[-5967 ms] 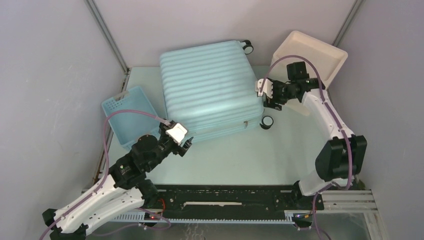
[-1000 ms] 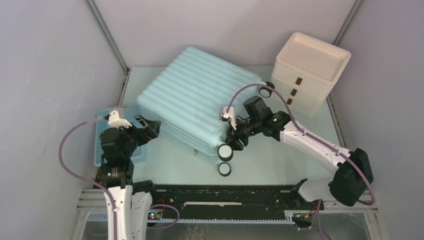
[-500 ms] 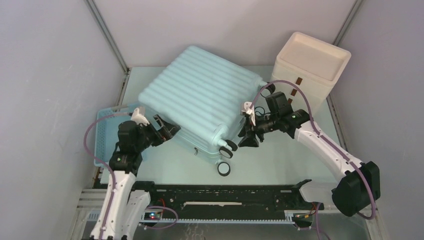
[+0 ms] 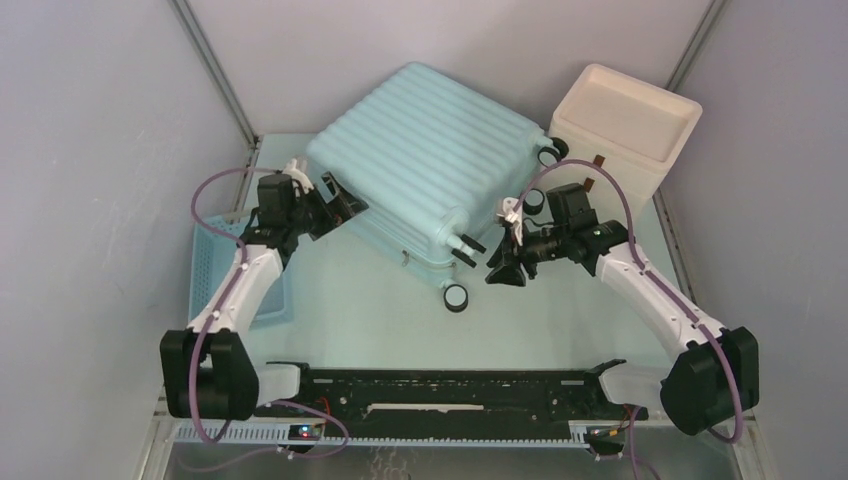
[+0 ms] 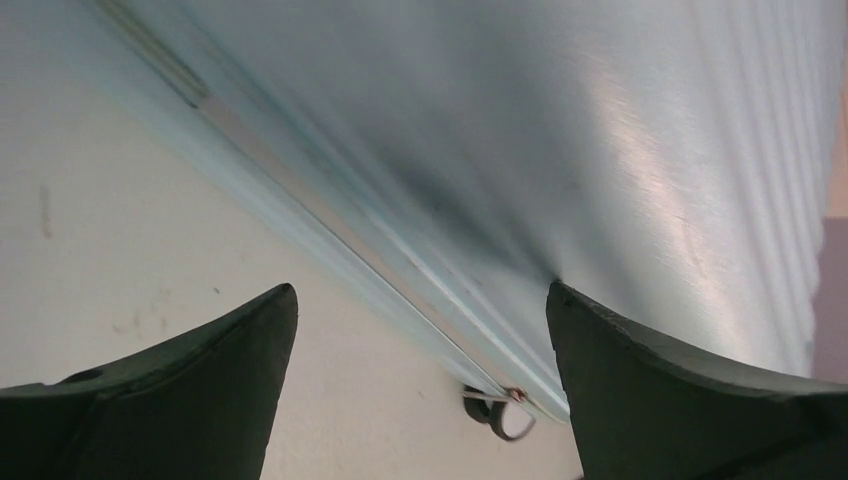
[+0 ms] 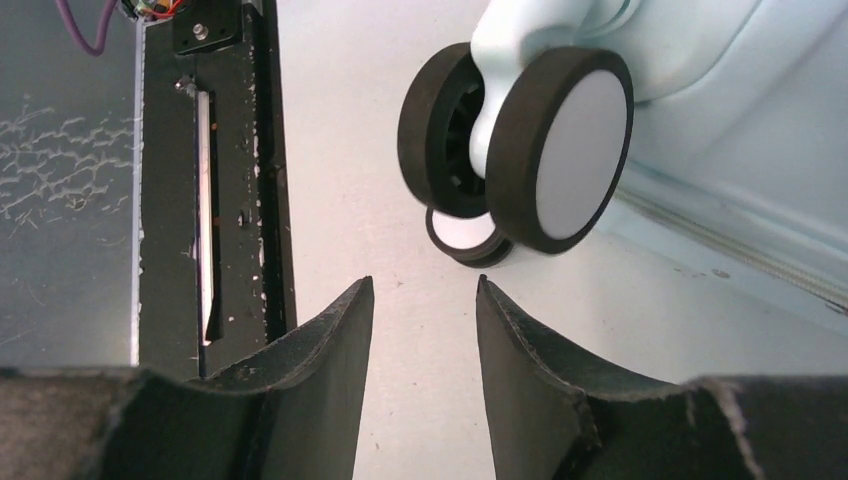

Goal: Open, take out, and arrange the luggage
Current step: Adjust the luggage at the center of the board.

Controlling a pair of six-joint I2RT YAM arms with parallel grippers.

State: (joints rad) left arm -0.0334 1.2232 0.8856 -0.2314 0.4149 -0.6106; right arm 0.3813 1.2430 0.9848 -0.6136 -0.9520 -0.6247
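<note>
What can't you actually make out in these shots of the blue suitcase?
- Inside of the luggage: closed in every view.
- Its zip line: left wrist view, motion-blurred.
- Part of the basket: top view, under the left arm.
- Whether the left pincer touches the luggage: too small from above.

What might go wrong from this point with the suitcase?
1. The luggage sits close to the white box; turning it may knock that box.
2. The right gripper is empty beside a wheel, so the luggage may roll away when pushed.
3. The open left gripper may miss the small zip pull.
</note>
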